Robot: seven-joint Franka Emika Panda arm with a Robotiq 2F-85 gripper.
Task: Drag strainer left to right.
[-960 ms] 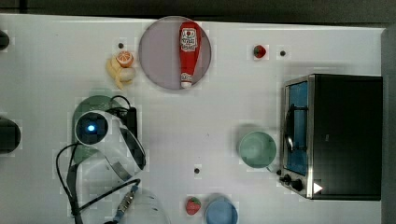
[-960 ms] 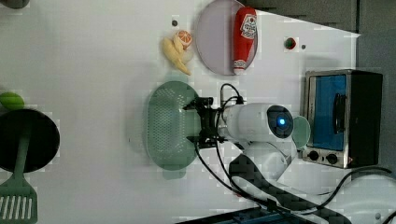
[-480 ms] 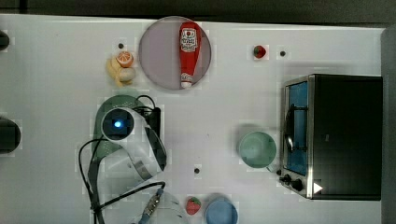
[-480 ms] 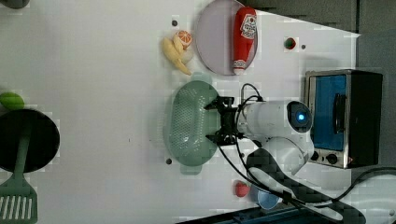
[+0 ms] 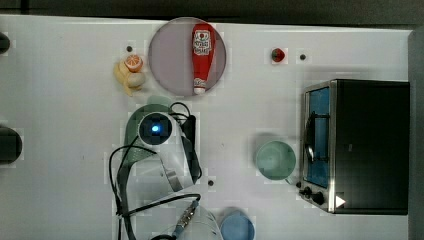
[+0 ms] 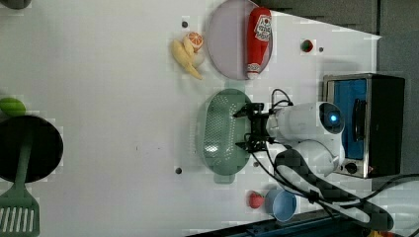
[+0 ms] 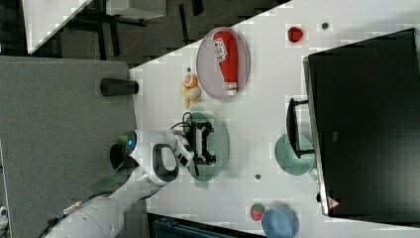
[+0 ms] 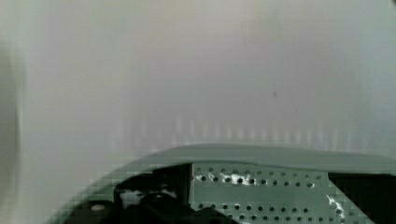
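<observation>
The pale green strainer (image 6: 220,131) lies on the white table (image 6: 108,98), its holed inside facing up. From above it is mostly under my arm (image 5: 156,129), with its rim (image 5: 131,131) showing on the top view's left. My gripper (image 6: 245,129) sits at the strainer's edge on the left view's right side, with its fingers spread wide and open over the rim. The right view has the gripper (image 7: 202,144) over the strainer (image 7: 220,144). In the wrist view the perforated wall (image 8: 261,186) lies between the two dark fingers.
A plate (image 5: 170,60) with a ketchup bottle (image 5: 201,55) lies behind the strainer, toy fruit (image 5: 130,72) beside it. A mint cup (image 5: 275,159) and a toaster oven (image 5: 355,145) stand on the top view's right. A blue cup (image 5: 237,227) sits near the front edge.
The gripper and the strainer have slid together toward the top view's right, about a strainer's width over the second. Everything else has stayed put.
</observation>
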